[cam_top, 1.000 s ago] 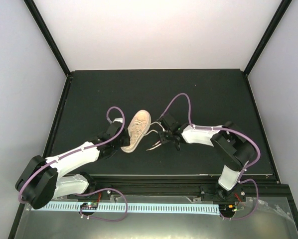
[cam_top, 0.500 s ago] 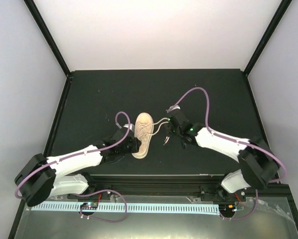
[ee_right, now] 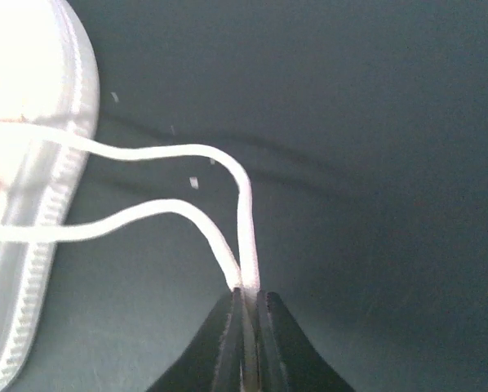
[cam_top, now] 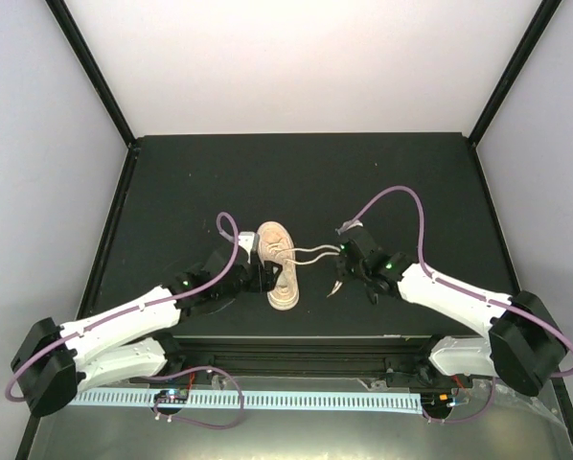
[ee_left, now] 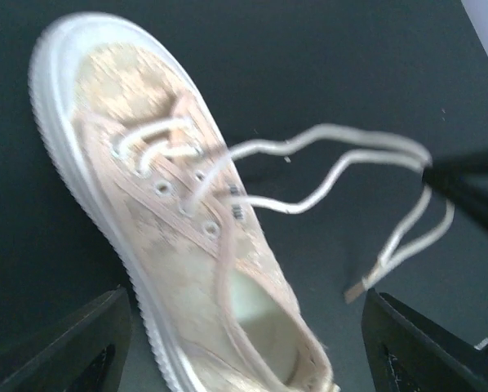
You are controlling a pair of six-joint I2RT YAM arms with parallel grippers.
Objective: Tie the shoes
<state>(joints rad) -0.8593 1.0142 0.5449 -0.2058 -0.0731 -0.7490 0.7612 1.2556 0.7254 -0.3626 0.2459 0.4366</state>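
Beige canvas over a pale rubber sole marks the small low-top sneaker (cam_top: 279, 283). In the overhead view it lies on the black counter (cam_top: 411, 182) a little left of centre, toe toward 12 o'clock and heel toward 6. The left fingers (cam_top: 256, 278) sit at its 9 o'clock flank near the heel. Two thin cream laces (cam_top: 313, 253) run off toward 3 o'clock to the right fingers (cam_top: 343, 257), with their tips hanging toward 6 o'clock beyond that hold. No knot shows, so I judge the step to be drawing the laces out ahead of a first cross.

From the left wrist, the fingers (ee_left: 77, 347) are spread wide, one on either side of the heel end. I cannot tell whether they touch the sole. Closing them on the heel would likely anchor the sneaker, so a pull toward 3 o'clock tightens the laces rather than dragging the shoe. The sneaker's mouth is the only hollow here, and nothing is visible inside it.

From the right wrist, the fingers (ee_right: 286, 355) are pressed together, pinching both strands at once short of the tips. The white sole rim lies at 9 o'clock. A low, gentle pull should suit. The strands will probably need separating, one to each arm, since a pair pinched together cannot be crossed.
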